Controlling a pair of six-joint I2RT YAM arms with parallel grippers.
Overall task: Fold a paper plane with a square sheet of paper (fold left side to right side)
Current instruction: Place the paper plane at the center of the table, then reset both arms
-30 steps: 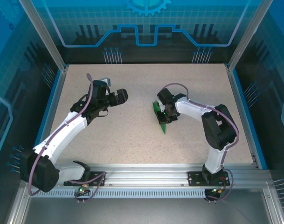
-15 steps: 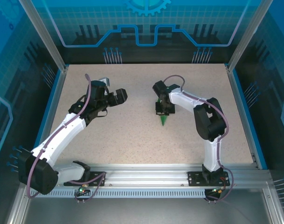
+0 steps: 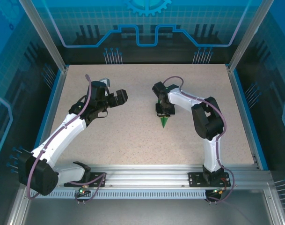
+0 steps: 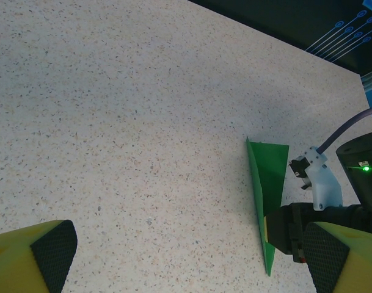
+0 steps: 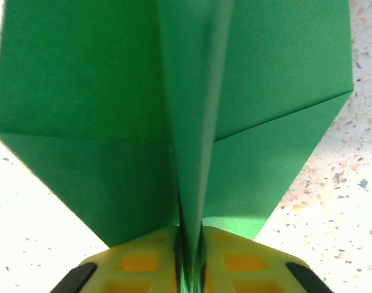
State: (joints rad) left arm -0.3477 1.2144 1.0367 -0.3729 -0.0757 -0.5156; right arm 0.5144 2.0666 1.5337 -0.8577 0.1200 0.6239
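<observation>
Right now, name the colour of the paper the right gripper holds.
Plain green paper, clearest in the right wrist view.

A speckled beige table stands within blue-patterned transparent walls.

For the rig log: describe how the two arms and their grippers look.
The left arm and right arm have white link shells, black joint housings and black bases. A purplish-grey cable runs along each. The left gripper and right gripper look black from above; the wrist cameras show yellow fingers with black textured pads. A small green light glows near the right gripper.
</observation>
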